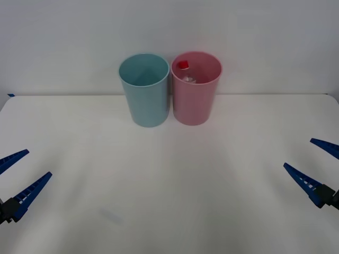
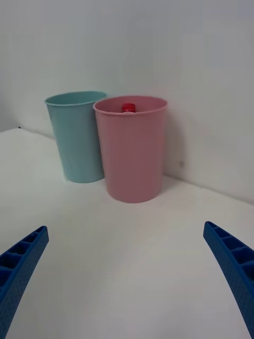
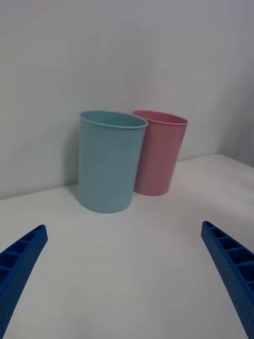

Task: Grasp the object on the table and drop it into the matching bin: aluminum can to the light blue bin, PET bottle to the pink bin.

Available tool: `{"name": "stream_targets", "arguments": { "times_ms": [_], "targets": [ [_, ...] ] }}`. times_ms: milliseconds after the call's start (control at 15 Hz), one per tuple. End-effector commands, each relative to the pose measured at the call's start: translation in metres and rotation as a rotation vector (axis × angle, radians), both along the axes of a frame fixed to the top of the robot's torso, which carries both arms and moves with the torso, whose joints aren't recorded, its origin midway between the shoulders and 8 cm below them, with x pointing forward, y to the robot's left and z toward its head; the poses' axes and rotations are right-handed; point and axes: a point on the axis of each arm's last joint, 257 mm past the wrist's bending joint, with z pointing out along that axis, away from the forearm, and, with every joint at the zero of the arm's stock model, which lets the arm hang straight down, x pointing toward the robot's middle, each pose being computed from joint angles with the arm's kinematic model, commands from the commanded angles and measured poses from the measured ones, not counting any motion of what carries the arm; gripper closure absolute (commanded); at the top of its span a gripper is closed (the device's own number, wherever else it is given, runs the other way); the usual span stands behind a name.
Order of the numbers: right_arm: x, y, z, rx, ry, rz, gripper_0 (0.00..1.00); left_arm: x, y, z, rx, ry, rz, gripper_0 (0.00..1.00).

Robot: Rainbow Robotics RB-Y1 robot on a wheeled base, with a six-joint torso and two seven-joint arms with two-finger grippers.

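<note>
Bottle (red cap up) sits inside pink bin, far from both grippers' open, empty jaws.

We see the pink bin upright on the white table, the light blue bin touching its side. The PET bottle (red cap visible) sits inside the pink bin. The right gripper is spread wide, empty.

The PET bottle lies inside the pink bin, its red cap near the rim on the side toward the light blue bin. Both bins stand upright, touching side by side at the far middle of the white table.
</note>
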Motion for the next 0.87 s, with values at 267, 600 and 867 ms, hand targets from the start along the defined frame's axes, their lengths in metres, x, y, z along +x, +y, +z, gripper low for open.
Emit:
{"name": "stream_targets", "arguments": {
  "times_ms": [267, 600, 867],
  "targets": [
    [-0.032, -0.017, -0.017, 0.074, 0.063, -0.049, 0.0, 0.0, 0.0, 0.0, 0.0, 0.0, 0.0, 0.0],
    [-0.037, -0.017, -0.024, 0.078, 0.075, -0.062, 0.0, 0.0, 0.0, 0.0, 0.0, 0.0, 0.0, 0.0],
    [-0.037, -0.017, -0.024, 0.078, 0.075, -0.062, 0.0, 0.0, 0.0, 0.0, 0.0, 0.0, 0.0, 0.0]
  ]
}}
